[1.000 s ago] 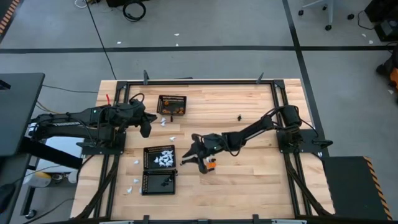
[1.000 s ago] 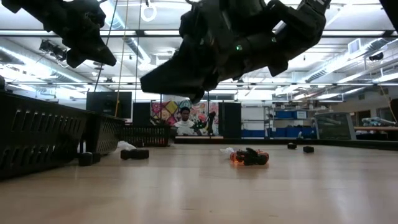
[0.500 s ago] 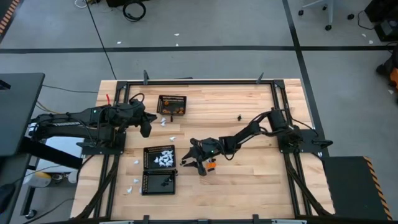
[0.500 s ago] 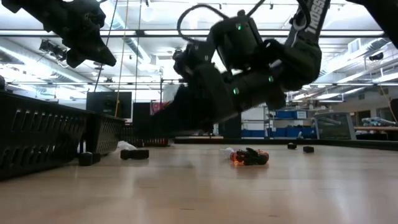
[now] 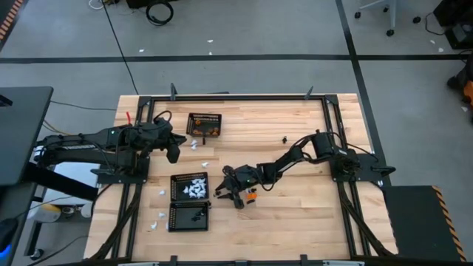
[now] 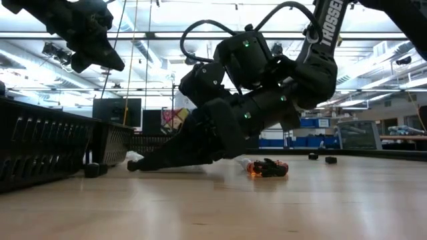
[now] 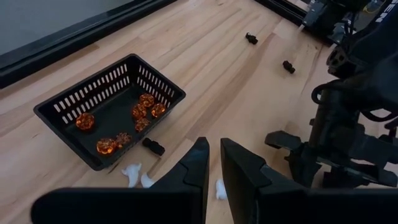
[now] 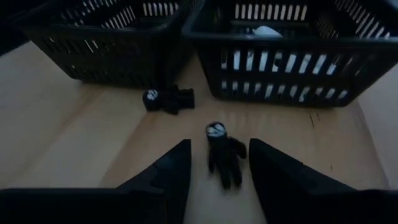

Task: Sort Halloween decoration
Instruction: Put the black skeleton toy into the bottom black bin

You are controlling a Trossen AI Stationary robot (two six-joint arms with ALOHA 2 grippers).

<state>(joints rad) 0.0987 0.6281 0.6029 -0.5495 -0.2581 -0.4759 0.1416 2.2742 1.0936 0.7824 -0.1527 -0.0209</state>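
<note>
Right gripper (image 8: pixel 214 163): low over the wood, fingers spread, nothing held; a black figure (image 8: pixel 222 151) lies on the table between the two fingertips, touching neither as far as I can see.
Figure's long axis: runs roughly along the reach of the fingers, pale-marked head end towards the baskets, limbs towards the wrist; judged well placed for closing straight down on it.
Nearer arm: the right one by far; in the high view the right gripper (image 5: pixel 229 187) sits just beside the white-piece basket (image 5: pixel 190 188).
Second black piece (image 8: pixel 168 99): a little beyond the figure, lying crosswise, just in front of the baskets.
Orange piece (image 5: pixel 251 196): beside the right gripper, on the side away from the white-piece basket.
White-piece basket: holds a heap of white pieces (image 5: pixel 195 188).
Black-piece basket (image 5: pixel 188 218): touching the white-piece basket on its near side; a few black pieces (image 5: pixel 196 215) inside.
Loose white pieces (image 5: pixel 162 217): scattered outside both, towards the left arm's side.
Left gripper (image 7: pixel 213 163): hovering beyond the white-piece basket, fingers nearly together with a narrow gap, empty.
Orange-piece basket (image 7: pixel 57 113): farthest from the white-piece basket; several orange pumpkins (image 7: pixel 147 101) in it, with one black piece (image 7: pixel 153 146) and white bits (image 7: pixel 132 173) outside its wall.
</note>
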